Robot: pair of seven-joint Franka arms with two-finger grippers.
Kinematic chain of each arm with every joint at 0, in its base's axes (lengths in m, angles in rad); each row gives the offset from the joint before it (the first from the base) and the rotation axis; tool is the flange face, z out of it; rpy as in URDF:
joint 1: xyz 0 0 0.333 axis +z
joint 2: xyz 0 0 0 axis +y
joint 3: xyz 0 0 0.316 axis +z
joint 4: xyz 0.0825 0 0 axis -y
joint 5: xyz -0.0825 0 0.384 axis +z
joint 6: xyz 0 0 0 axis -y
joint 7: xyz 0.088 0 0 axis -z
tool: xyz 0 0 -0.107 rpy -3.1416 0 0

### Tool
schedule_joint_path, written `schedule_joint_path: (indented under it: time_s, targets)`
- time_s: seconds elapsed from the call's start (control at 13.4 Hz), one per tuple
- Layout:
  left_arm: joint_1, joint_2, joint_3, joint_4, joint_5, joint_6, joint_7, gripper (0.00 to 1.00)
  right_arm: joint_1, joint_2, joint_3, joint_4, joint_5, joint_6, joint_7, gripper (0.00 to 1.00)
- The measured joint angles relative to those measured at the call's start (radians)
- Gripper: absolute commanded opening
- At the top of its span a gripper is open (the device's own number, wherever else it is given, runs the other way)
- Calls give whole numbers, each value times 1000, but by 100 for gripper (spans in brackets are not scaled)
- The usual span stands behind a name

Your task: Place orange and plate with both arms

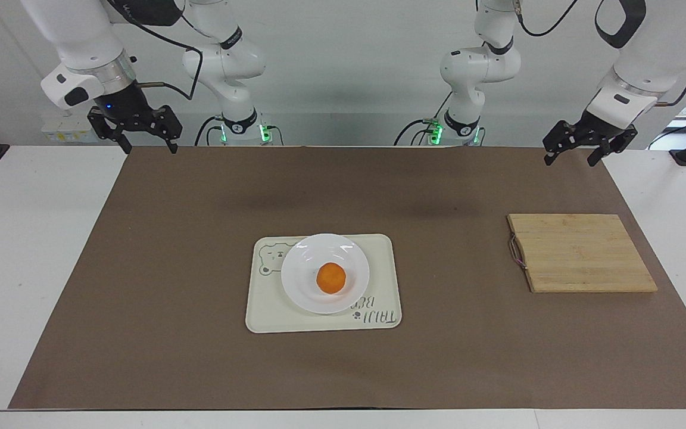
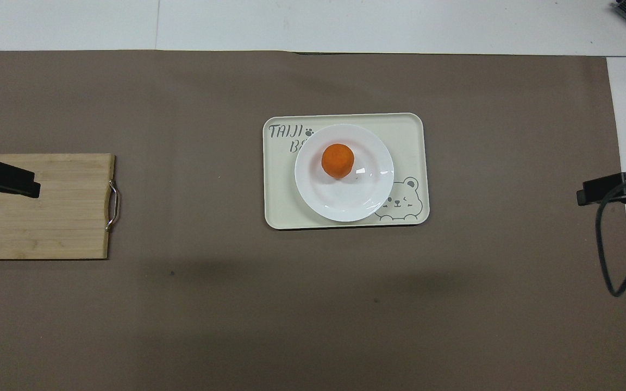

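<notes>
The orange [image 1: 331,278] lies on the white plate [image 1: 301,280], which rests on the cream bear tray [image 1: 379,256] at the middle of the mat. They also show in the overhead view: the orange [image 2: 337,160], the plate [image 2: 345,201], the tray [image 2: 411,136]. My left gripper [image 1: 570,159] hangs open and empty in the air at the left arm's end of the mat, well away from the plate; it shows in the overhead view [image 2: 3,179] too. My right gripper [image 1: 148,149] hangs open and empty at the right arm's end of the mat, and in the overhead view [image 2: 612,188].
A wooden cutting board [image 1: 581,253] with a metal handle lies on the brown mat [image 1: 170,268] toward the left arm's end. A black cable [image 2: 601,244] hangs from the right arm. White table [image 1: 21,238] borders the mat.
</notes>
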Motion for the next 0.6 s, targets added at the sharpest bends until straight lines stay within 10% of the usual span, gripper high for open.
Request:
schedule_joint_path:
  time_s: [0.6]
  targets:
    - [0,0,0,0,0,0,0,100,0,-1,0,-1,-3,2,-16,100]
